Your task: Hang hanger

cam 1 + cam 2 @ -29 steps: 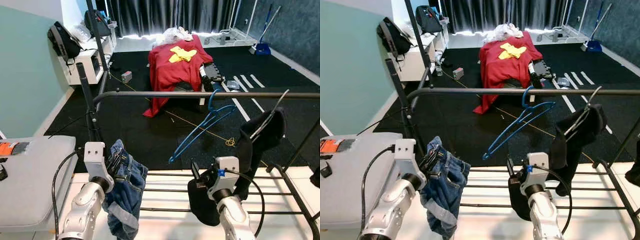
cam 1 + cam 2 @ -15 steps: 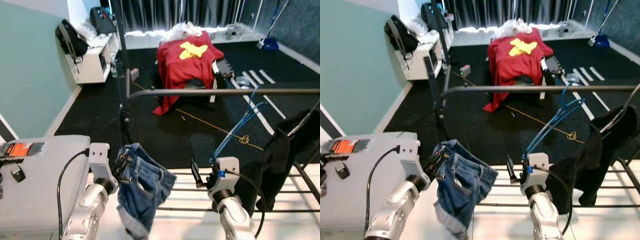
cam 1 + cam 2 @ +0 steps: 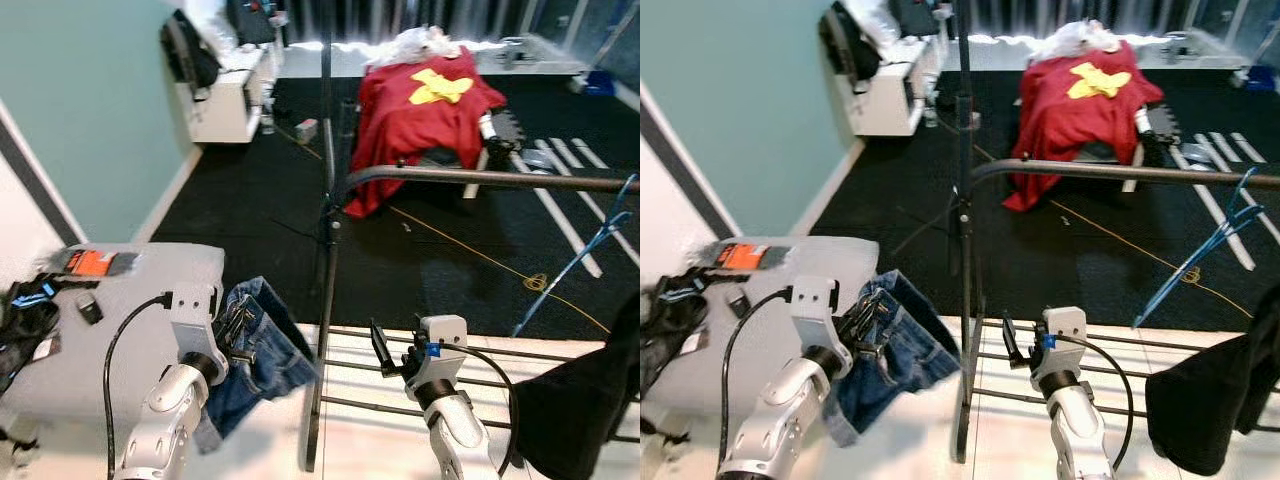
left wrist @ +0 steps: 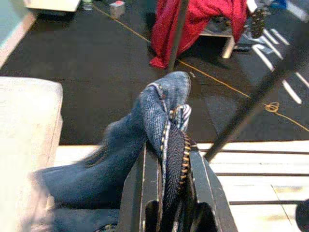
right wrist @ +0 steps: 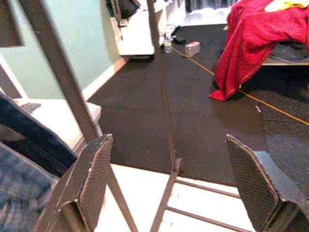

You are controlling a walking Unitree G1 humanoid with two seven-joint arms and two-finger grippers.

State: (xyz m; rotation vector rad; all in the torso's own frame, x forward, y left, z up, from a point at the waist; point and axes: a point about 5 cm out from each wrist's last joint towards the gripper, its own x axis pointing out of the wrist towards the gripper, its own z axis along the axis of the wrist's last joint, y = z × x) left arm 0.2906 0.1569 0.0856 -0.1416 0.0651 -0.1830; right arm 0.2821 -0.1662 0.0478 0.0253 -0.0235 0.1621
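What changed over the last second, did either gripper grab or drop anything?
Neither did. The camera swung left, so the rack rail, blue hanger and black garment slid toward the right edge. The left gripper stays shut on the jeans; the right gripper stays open and empty.

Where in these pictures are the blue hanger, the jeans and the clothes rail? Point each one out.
blue hanger (image 3: 1200, 262), right eye view, on its sloping arm.
jeans (image 4: 159, 104), left wrist view, on the denim fold above the fingers.
clothes rail (image 3: 480, 178), left eye view, on the horizontal bar.
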